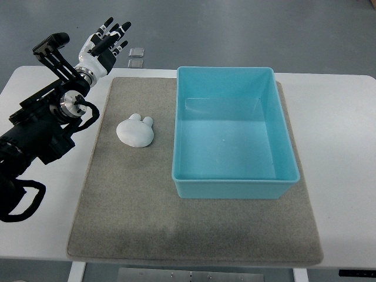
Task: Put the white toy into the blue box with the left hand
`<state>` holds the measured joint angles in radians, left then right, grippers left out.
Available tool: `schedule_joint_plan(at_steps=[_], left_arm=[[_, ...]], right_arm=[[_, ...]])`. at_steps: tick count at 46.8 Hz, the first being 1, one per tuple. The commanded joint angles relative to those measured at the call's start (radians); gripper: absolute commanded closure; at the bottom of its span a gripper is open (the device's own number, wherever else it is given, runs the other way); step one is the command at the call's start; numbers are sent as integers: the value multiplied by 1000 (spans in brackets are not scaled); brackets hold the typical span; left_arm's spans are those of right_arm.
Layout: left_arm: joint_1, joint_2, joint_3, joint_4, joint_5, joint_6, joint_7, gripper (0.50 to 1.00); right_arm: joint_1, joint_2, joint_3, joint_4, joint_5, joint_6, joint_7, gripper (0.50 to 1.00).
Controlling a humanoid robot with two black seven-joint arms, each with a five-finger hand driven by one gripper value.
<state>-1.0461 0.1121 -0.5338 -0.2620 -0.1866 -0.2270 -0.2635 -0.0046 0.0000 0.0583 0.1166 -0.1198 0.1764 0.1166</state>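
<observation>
Below my left hand (104, 42), whose fingers are spread and hold nothing, the white toy (136, 130) lies beside the blue box (235, 187); it looks light and smooth, so I would grasp its round body.

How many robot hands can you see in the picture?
1. Only the left hand shows, raised at the top left, past the far corner of the grey mat, fingers spread and holding nothing. The right hand is out of view.
</observation>
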Motion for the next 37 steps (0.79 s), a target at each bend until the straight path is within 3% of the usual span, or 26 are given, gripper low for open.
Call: schedule_joint_plan(at_steps=[1,18,27,37], left_arm=[[-2,6,0,-17,32,0,3,519],[-5,115,24,-137,337,2,12,521],[-15,221,144,-290,489,-8,13,521],[-80,368,417,-532,598,-11,12,519]], right_arm=[[0,0,0,0,0,0,0,564],[0,0,0,0,0,0,0,564],[0,0,0,0,0,0,0,564],[0,0,0,0,0,0,0,564]])
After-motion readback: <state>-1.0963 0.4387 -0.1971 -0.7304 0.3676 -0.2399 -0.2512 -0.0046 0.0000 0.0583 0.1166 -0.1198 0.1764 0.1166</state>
